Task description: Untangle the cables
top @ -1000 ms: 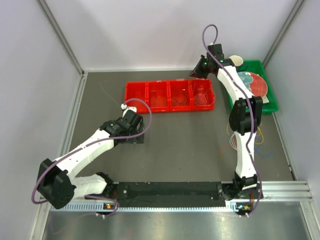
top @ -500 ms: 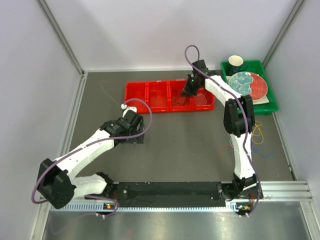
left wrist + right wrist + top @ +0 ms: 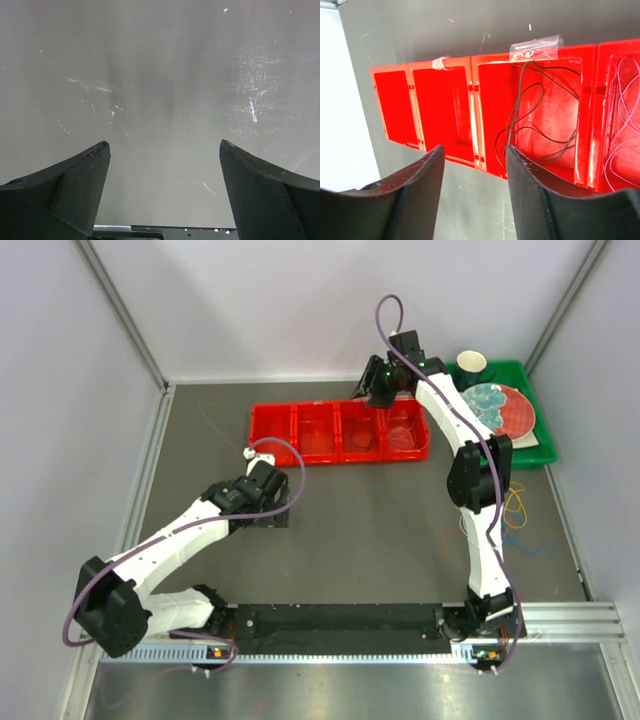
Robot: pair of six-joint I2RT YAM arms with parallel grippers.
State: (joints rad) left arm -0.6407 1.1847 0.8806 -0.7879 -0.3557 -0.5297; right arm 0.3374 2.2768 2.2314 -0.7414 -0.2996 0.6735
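Right claw (image 3: 475,150) half-spread, empty, above red tray (image 3: 476,100) near desk's far edge. Dark cable (image 3: 512,117) in tray compartment. Left claw (image 3: 165,145) wide, empty.

The right gripper (image 3: 476,146) is opening, its fingers parting from shut. Having swung over from the green bin, it is now moving level over the red tray (image 3: 437,105), the dark cable (image 3: 516,107) lying loose just beyond its fingertips.

The table's (image 3: 370,525) middle lies open; red tray (image 3: 340,459) and green bin (image 3: 537,453) behind.
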